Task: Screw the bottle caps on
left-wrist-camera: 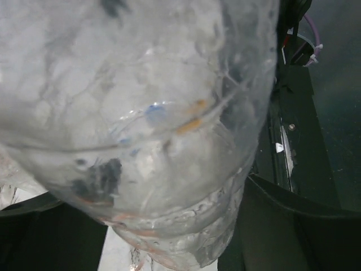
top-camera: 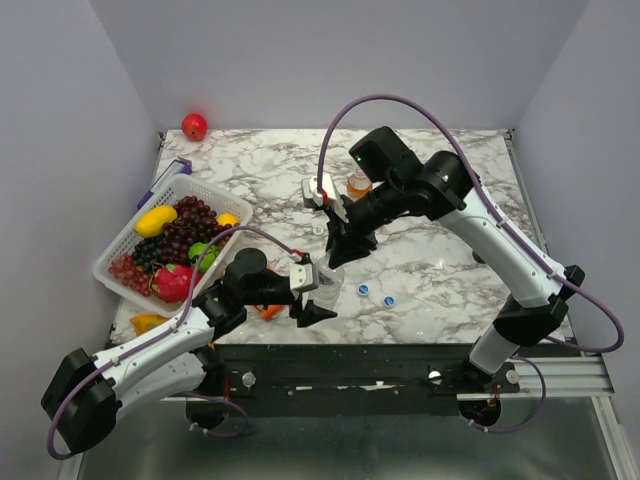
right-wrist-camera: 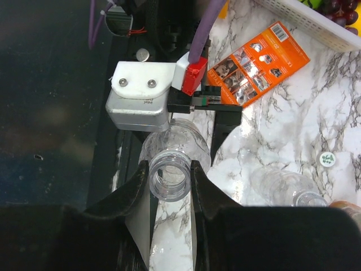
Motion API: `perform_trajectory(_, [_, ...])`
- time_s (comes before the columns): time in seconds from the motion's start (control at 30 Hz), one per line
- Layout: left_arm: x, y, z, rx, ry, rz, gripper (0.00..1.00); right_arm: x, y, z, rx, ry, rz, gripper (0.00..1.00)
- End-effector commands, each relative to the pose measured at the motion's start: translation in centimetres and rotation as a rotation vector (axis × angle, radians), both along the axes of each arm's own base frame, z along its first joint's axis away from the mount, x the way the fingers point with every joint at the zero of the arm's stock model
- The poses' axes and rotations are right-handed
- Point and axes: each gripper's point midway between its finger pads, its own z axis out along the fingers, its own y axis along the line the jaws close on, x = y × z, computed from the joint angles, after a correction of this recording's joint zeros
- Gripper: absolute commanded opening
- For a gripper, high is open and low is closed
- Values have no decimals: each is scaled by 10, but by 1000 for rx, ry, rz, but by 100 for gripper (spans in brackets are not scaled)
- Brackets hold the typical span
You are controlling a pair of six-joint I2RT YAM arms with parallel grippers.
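Note:
A clear bottle point(top-camera: 327, 280) without a cap is held in the air near the table's front edge. My left gripper point(top-camera: 316, 292) is closing on its body, which fills the left wrist view point(left-wrist-camera: 141, 113). My right gripper point(top-camera: 338, 252) is above it. In the right wrist view my right gripper point(right-wrist-camera: 169, 179) is shut on the bottle's open neck point(right-wrist-camera: 169, 169), a finger touching each side. Two blue caps point(top-camera: 364, 291) point(top-camera: 388, 300) lie just right of it. A whitish cap point(top-camera: 318, 229) point(right-wrist-camera: 326, 159) lies behind. A second clear bottle point(right-wrist-camera: 285, 186) and the orange bottle point(top-camera: 358, 185) stand open nearby.
A white basket point(top-camera: 118, 250) of fruit sits at the left. A red apple point(top-camera: 194, 126) lies at the back left corner. An orange packet point(right-wrist-camera: 256, 62) lies under my left arm. A yellow packet point(top-camera: 146, 322) lies at the front left edge.

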Motion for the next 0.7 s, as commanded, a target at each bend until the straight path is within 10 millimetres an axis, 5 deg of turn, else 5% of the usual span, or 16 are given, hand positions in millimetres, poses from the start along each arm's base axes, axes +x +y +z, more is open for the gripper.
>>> perform_trajectory(0.0, [-1, -3, 12, -49, -24, -7, 74, 0, 6, 0, 2, 9, -1, 2])
perform_trajectory(0.07, [1, -2, 15, -62, -25, 12, 65, -1, 6, -4, -10, 11, 1, 6])
perform_trajectory(0.2, [8, 4, 16, -70, -37, 80, 49, 11, -8, -4, -54, -53, -105, 50])
perform_trajectory(0.23, [7, 7, 14, -63, -45, 89, 37, 14, -16, -5, -72, -72, -141, 55])
perform_trajectory(0.3, [10, 12, 10, -56, -60, 119, 35, 22, -31, -7, -98, -143, -198, 67])
perform_trajectory(0.33, [15, 17, 4, -44, -76, 157, 24, 17, -46, 5, -69, -182, -218, 70])
perform_trajectory(0.4, [18, 21, -3, -31, -95, 186, 18, 16, -62, -14, -107, -199, -251, 75])
perform_trajectory(0.47, [21, 26, -12, -6, -132, 200, 1, 8, -79, -21, -103, -221, -268, 75])
perform_trajectory(0.5, [24, 29, -13, -6, -142, 224, 0, 5, -86, -48, -159, -197, -268, 75])
perform_trajectory(0.57, [32, 34, -12, -16, -172, 278, 0, -2, -98, -70, -188, -196, -257, 73])
perform_trajectory(0.6, [34, 36, -10, -21, -179, 299, 0, -6, -103, -101, -232, -167, -245, 72])
perform_trajectory(0.67, [45, 42, -3, -27, -189, 372, 0, -8, -107, -123, -241, -189, -206, 70])
